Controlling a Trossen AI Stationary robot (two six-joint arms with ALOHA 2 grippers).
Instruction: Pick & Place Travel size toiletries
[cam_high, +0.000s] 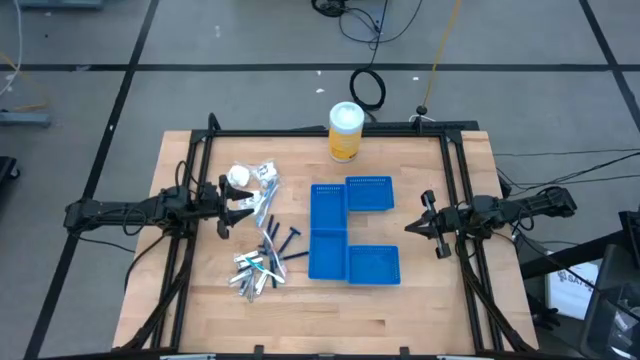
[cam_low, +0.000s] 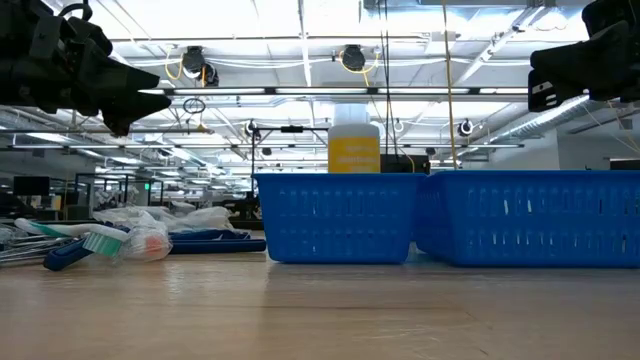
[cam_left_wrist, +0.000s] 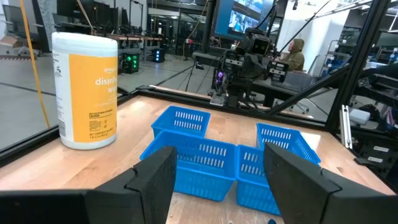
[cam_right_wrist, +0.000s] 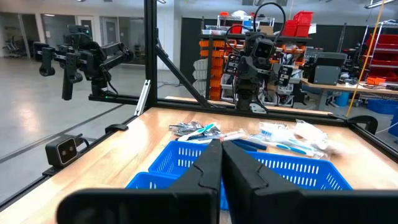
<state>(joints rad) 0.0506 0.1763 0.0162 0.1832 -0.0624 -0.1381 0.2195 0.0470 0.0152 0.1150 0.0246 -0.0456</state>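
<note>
Sitting at the table's centre, the blue trays (cam_high: 350, 232) show nothing inside them from above. The toiletries (cam_high: 259, 236) lie in a loose heap on the wood at nine o'clock from the trays, razors and toothbrushes mixed with white packets. The left gripper (cam_high: 237, 207) hovers over that heap, jaws wide, holding nothing. The right gripper (cam_high: 412, 227) waits at three o'clock, fingers pressed together. A yellow canister (cam_high: 345, 132) stands at twelve o'clock.
</note>
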